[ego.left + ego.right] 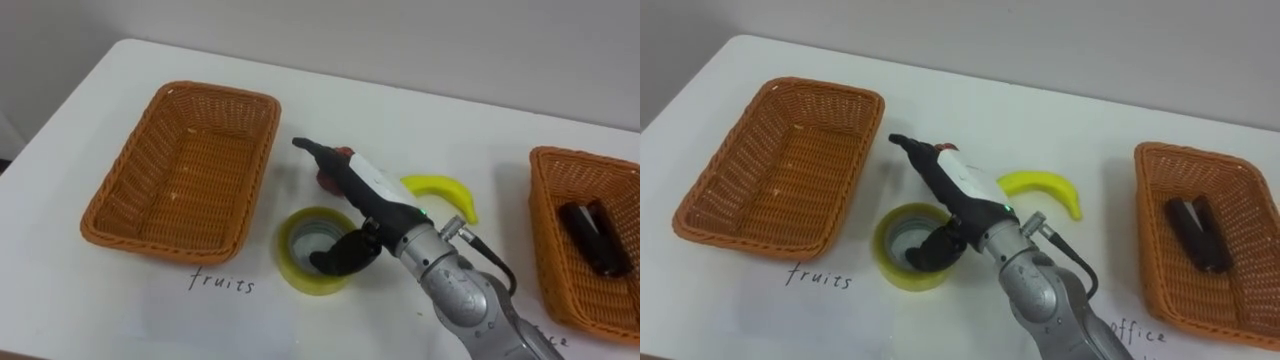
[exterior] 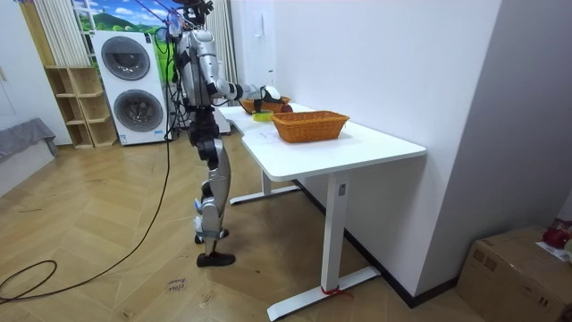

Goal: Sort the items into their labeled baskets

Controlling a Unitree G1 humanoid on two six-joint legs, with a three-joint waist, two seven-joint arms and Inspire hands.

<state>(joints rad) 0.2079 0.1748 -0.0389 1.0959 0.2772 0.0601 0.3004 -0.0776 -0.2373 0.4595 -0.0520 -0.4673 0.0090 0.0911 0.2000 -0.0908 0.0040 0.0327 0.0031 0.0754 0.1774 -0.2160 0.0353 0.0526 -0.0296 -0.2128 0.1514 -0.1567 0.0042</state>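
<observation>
The right hand (image 1: 372, 192) reaches over the middle of the table (image 1: 400, 120), its fingers stretched straight and close together, gripping nothing, its thumb hanging into the hole of a yellow tape roll (image 1: 296, 270). A red fruit (image 1: 328, 178) peeks out beneath the fingers, and a banana (image 1: 445, 190) lies just beside the hand on its right. The left basket (image 1: 190, 175) is empty. The right basket (image 1: 548, 225) holds a dark office item (image 1: 597, 235).
</observation>
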